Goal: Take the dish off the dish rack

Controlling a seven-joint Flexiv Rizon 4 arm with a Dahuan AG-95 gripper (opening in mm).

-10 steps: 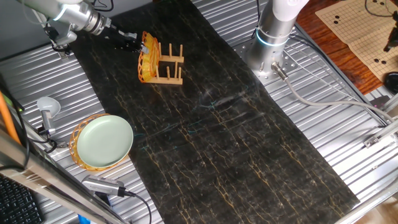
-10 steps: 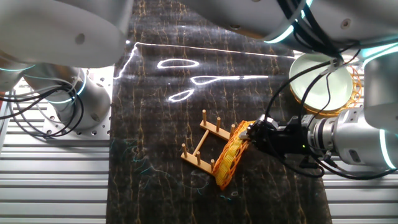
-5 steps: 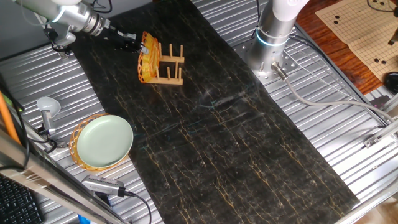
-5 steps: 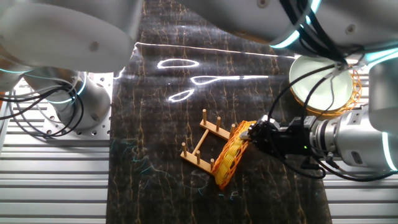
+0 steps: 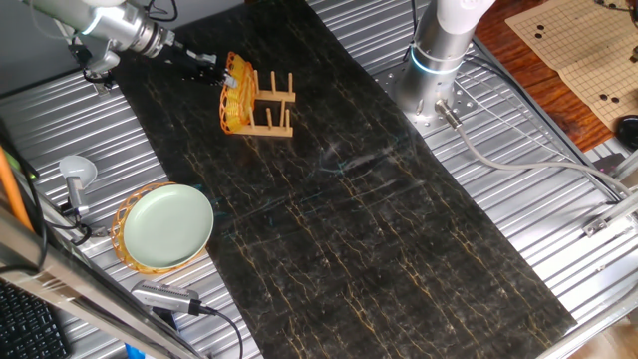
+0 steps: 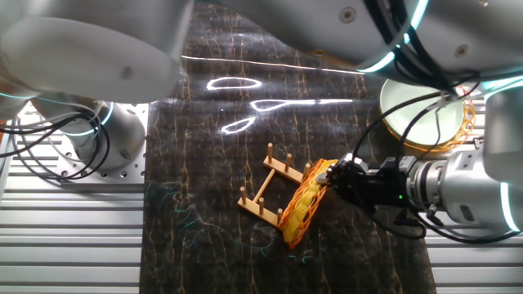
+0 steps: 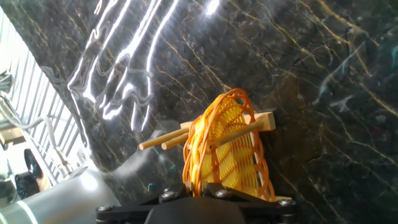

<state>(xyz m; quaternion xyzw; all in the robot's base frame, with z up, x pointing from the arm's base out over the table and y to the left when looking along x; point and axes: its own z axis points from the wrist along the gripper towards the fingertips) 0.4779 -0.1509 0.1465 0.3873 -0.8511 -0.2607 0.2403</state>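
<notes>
The dish [image 5: 235, 95] is an orange-yellow woven plate standing on edge at the left end of the small wooden dish rack [image 5: 276, 100], on the dark marble mat. My gripper [image 5: 221, 70] reaches in from the upper left and is shut on the dish's top rim. In the other fixed view the dish [image 6: 302, 206] leans on the rack [image 6: 260, 192], with the gripper [image 6: 333, 175] at its upper edge. In the hand view the gripper [image 7: 194, 186] pinches the orange rim strands of the dish [image 7: 227, 146], and the rack's pegs [image 7: 163, 144] stick out to the left.
A pale green plate [image 5: 167, 227] lies on another wicker plate at the mat's near left edge, also seen as the green plate [image 6: 425, 114]. The arm's base [image 5: 439, 60] stands at the far right on ribbed metal. A Go board [image 5: 578, 40] lies beyond it.
The arm has shifted very slightly. The dish and the rack stand where they were, and the gripper stays shut on the rim.
</notes>
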